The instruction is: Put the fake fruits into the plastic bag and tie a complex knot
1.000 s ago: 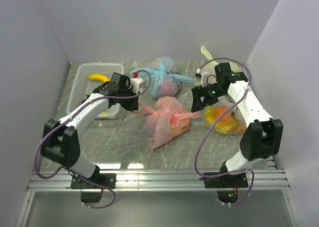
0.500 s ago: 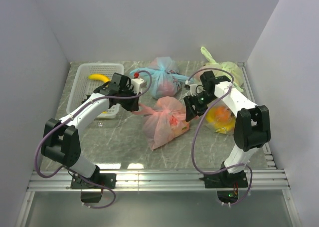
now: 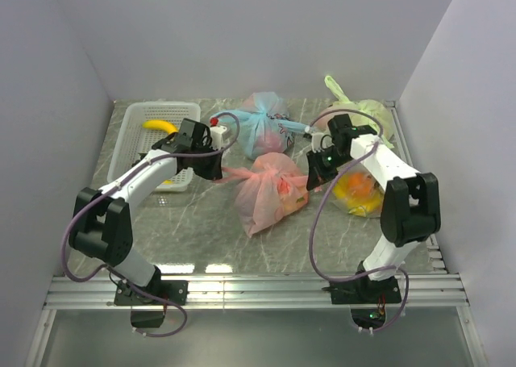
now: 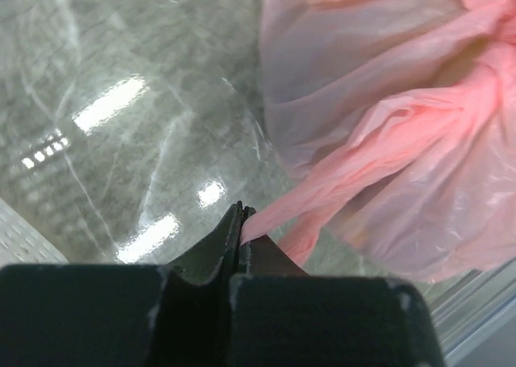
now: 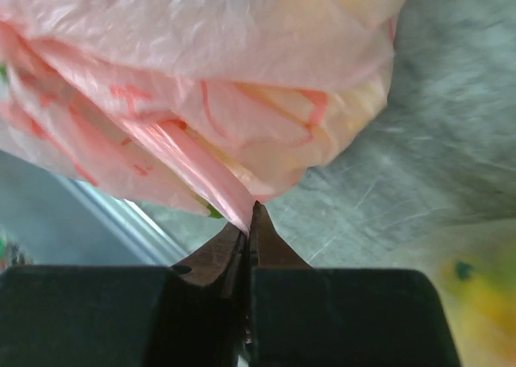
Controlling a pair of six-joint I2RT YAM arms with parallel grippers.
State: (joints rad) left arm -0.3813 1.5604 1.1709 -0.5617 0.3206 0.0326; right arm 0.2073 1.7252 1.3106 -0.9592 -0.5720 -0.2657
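Note:
The pink plastic bag (image 3: 270,196) lies mid-table, bulging, with its handles twisted into a knot (image 3: 280,179) on top. My left gripper (image 3: 219,171) is shut on the pink end sticking out to the left, and the left wrist view shows that strand (image 4: 322,196) pinched at the tips (image 4: 240,214). On the bag's right side, my right gripper (image 3: 311,181) is shut on the other pink end (image 5: 201,169), caught right at its tips (image 5: 251,215). Pale yellow fruit (image 5: 363,0) shows dimly through the plastic bag (image 5: 201,52). A yellow banana (image 3: 160,126) lies in the basket.
A white basket (image 3: 141,153) stands at the back left. A knotted light blue bag (image 3: 266,125) sits behind the pink one. A pale green bag (image 3: 369,113) is at the back right, and a clear bag of yellow fruit (image 3: 359,191) lies under the right arm.
My right gripper came down to the pink bag's right end and shut on it. The left gripper kept its grip and barely moved.

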